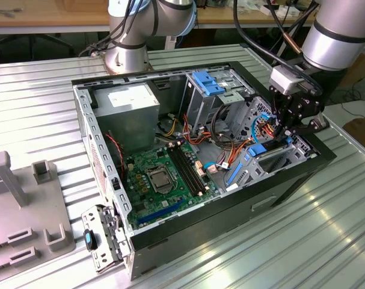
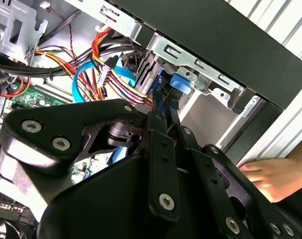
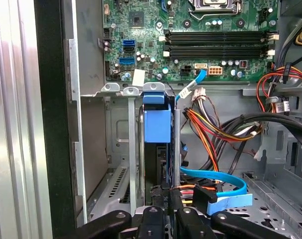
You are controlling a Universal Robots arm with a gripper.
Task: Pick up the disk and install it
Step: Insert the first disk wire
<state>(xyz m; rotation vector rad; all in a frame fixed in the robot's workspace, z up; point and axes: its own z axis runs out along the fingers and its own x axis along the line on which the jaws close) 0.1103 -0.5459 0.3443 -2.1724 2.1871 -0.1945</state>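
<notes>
Reaching into the open black computer case on a ribbed metal table, the gripper hung over the front drive bay beside orange and blue cables in the exterior view. Second wrist view: black linkage fingers closed on the disk, blue-edged; a hand rested nearby. First wrist view: disk's blue plastic carrier stood edge-on in the grey metal bay, near the green motherboard.
</notes>
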